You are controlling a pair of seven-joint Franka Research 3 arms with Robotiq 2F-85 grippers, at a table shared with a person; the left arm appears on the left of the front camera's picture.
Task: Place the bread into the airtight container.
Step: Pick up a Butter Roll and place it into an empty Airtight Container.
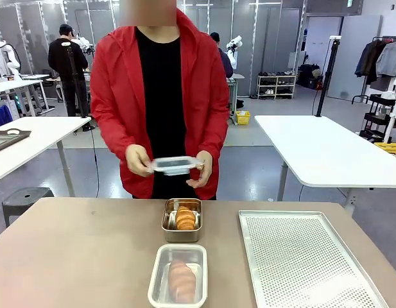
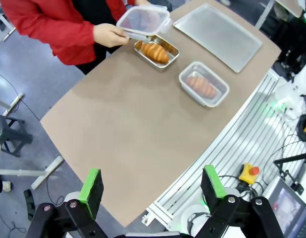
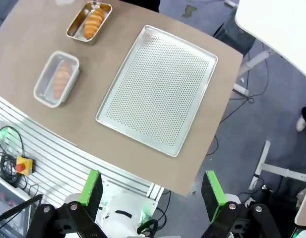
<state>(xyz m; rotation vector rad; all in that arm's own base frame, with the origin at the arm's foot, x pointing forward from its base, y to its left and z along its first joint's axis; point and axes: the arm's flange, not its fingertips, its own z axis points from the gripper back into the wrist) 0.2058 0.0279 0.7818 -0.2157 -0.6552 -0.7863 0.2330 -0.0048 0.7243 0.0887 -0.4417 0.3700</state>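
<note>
A golden bread (image 1: pixel 185 217) (image 2: pixel 153 50) (image 3: pixel 93 22) lies in an open metal container (image 1: pixel 167 231) (image 2: pixel 169 60) (image 3: pixel 72 32) at the table's middle. The person's hands hold a clear lid (image 1: pixel 176 165) (image 2: pixel 143 21) above and behind it. Nearer me stands a second container (image 1: pixel 157 283) (image 2: pixel 221 96) (image 3: pixel 42 94) with its clear lid on and a bread (image 1: pixel 181 280) (image 2: pixel 201 85) (image 3: pixel 61 79) inside. My left gripper (image 2: pixel 152 189) is open, high above the table's near-left edge. My right gripper (image 3: pixel 151 191) is open too, high over the table's right front corner. Neither holds anything.
A large perforated metal tray (image 1: pixel 300 256) (image 2: pixel 217 34) (image 3: pixel 160 89) lies on the right half of the brown table (image 1: pixel 82 256). The person in a red jacket (image 1: pixel 114 96) stands at the far edge. Other white tables stand beyond.
</note>
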